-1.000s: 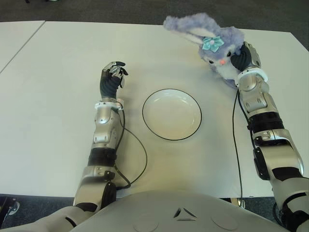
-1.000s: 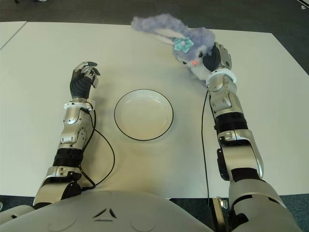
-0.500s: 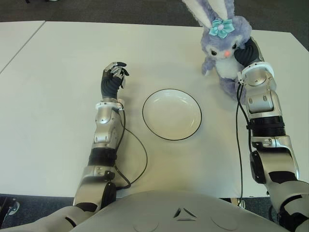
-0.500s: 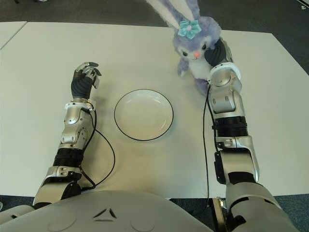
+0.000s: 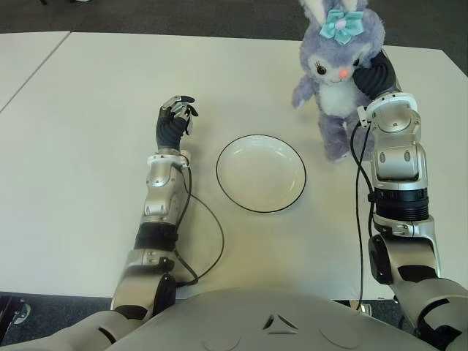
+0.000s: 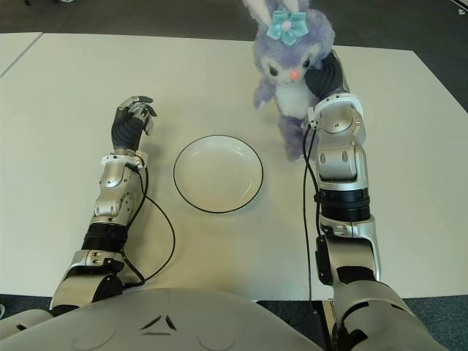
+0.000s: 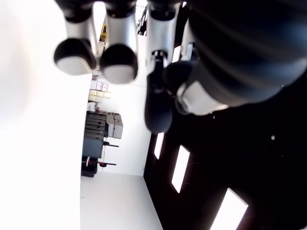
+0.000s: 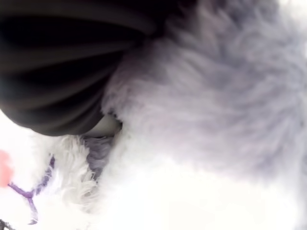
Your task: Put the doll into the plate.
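the right hand (image 5: 374,73) has its fingers closed on the doll (image 5: 335,69), a purple plush rabbit held upright near the bench's far edge toward its right corner, feet hanging above the bench (image 5: 88,110). the plate (image 5: 260,173) sits empty at the bench's middle, nearer the front edge than the doll, with bare surface all round it. the left hand (image 5: 174,121) shows left of the plate, fingers curled and holding nothing, well clear of the left edge.
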Controlling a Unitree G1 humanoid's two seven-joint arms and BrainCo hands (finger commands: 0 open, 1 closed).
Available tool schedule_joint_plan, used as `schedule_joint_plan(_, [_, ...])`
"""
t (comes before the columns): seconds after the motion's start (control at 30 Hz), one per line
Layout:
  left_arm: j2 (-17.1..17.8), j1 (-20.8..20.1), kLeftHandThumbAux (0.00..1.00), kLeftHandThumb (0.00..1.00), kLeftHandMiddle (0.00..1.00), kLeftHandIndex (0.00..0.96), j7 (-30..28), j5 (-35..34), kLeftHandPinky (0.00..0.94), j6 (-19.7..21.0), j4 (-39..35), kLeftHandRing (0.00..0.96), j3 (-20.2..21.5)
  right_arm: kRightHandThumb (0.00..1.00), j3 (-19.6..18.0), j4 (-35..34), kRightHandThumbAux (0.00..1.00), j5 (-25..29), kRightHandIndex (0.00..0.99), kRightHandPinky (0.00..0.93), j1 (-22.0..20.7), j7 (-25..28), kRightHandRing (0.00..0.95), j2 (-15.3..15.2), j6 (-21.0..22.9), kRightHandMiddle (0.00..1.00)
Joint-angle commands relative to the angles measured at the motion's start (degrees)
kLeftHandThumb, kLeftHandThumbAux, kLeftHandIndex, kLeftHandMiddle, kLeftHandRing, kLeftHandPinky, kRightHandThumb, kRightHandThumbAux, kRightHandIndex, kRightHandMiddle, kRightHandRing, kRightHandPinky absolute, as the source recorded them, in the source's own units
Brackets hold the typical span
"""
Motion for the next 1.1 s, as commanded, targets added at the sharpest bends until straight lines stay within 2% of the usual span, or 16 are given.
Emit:
schedule_joint_plan(0.03, [-1.64, 5.60, 0.704, 0.712, 0.887, 0.442, -0.14, 0.51, 0.883, 0.43, 4.94, 0.890, -0.20, 0.973, -3.88, -1.92, 0.623, 4.82, 0.857, 0.907, 0.82, 0.80, 0.890, 2.13, 1.33, 0.499])
schedule_joint_plan(0.43, [-1.20, 4.24, 0.705, 0.711, 0.886, 0.442, -0.74, 1.07, 0.873, -0.32, 7.11, 0.888, -0.25, 0.975, -14.35, -7.56, 0.623, 20.44, 0.877, 0.871, -3.16, 0.44, 0.869, 9.32, 6.14, 0.499])
schedule_joint_plan(0.7, [-1.41, 3.50, 0.705, 0.710, 0.887, 0.442, -0.93, 1.27, 0.879, -0.62, 8.17, 0.890, -0.15, 0.977, -15.12, -6.40, 0.622, 25.44, 0.856, 0.865, -5.86, 0.55, 0.858, 8.75, 6.57, 0.499])
schedule_joint_plan(0.87, [-1.46, 3.17, 0.706, 0.709, 0.888, 0.442, -1.14, 1.21, 0.877, -0.56, 8.59, 0.892, -0.03, 0.977, -15.44, -9.68, 0.622, 29.39, 0.830, 0.859, -8.66, -1.31, 0.847, 10.85, 13.30, 0.500])
schedule_joint_plan(0.97, [-1.51, 2.95, 0.706, 0.709, 0.888, 0.442, -1.14, 1.41, 0.877, -0.93, 8.92, 0.892, -0.04, 0.977, -16.14, -12.66, 0.622, 31.97, 0.810, 0.858, -10.05, -2.70, 0.842, 11.87, 18.75, 0.500])
schedule_joint_plan(1.1, [-1.67, 2.62, 0.706, 0.709, 0.888, 0.442, -0.92, 1.59, 0.882, -1.18, 9.16, 0.891, 0.04, 0.976, -16.17, -13.69, 0.623, 33.63, 0.801, 0.864, -10.66, -3.42, 0.843, 11.90, 20.99, 0.500])
